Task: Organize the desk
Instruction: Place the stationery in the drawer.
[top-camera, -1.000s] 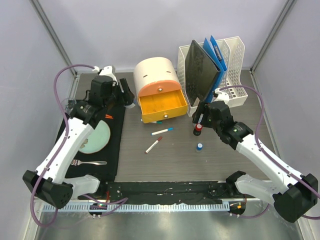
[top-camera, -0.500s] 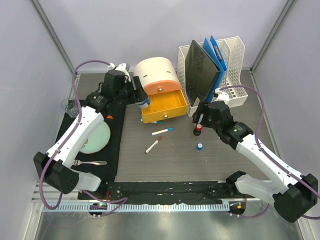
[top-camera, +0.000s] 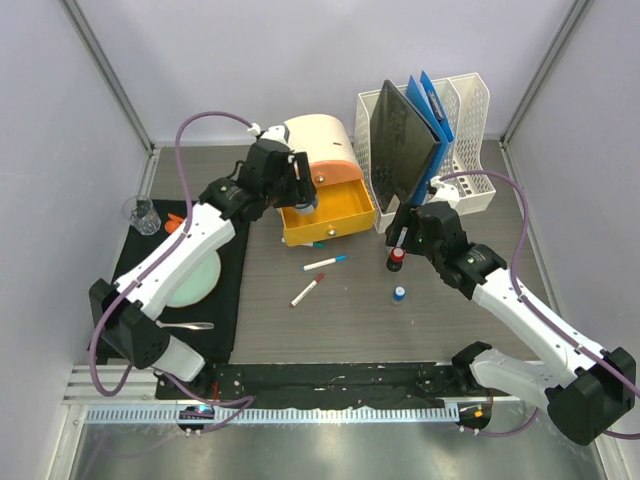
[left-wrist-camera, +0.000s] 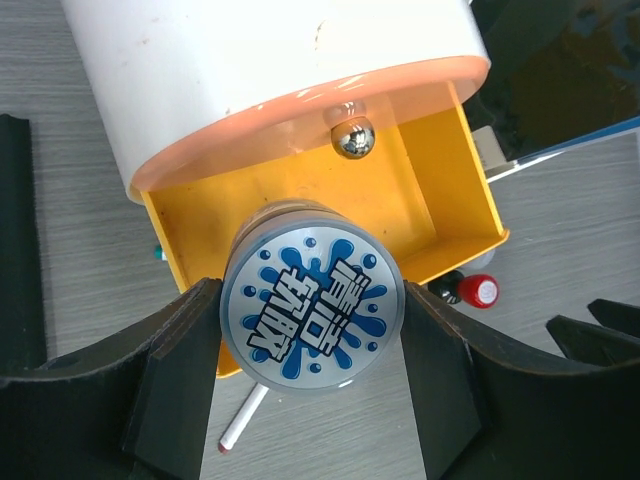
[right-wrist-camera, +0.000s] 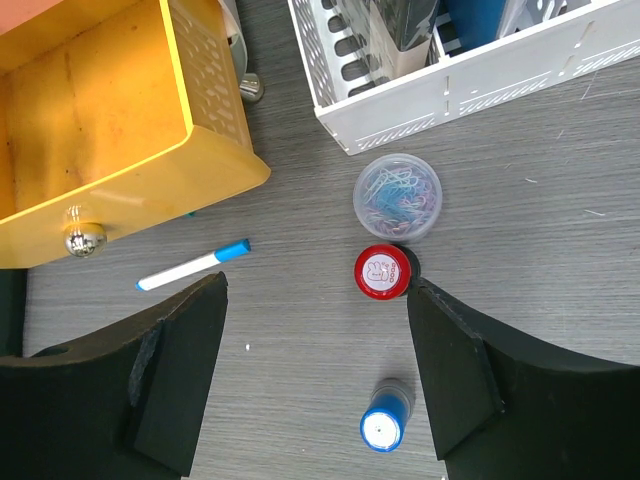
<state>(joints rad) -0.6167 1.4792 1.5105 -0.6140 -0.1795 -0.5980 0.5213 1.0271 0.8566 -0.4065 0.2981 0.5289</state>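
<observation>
Swung over since a second ago, from above the black mat (top-camera: 228, 290) to the open yellow drawer (left-wrist-camera: 430, 215), with the left gripper (top-camera: 303, 196). Clamps a round can (left-wrist-camera: 312, 318) (blue splash label on its lid) between widely spread fingers, hanging over the drawer's front. Hovers with the right gripper (right-wrist-camera: 315, 345) wide open and empty above a red-capped bottle (right-wrist-camera: 381, 272); just beside that, a tub of paper clips (right-wrist-camera: 398, 195); nearer, a blue-capped bottle (right-wrist-camera: 385, 425). Lying on the desk (top-camera: 350, 325) before the drawer: a blue-tipped marker (top-camera: 325, 262), a red-tipped marker (top-camera: 307, 290).
</observation>
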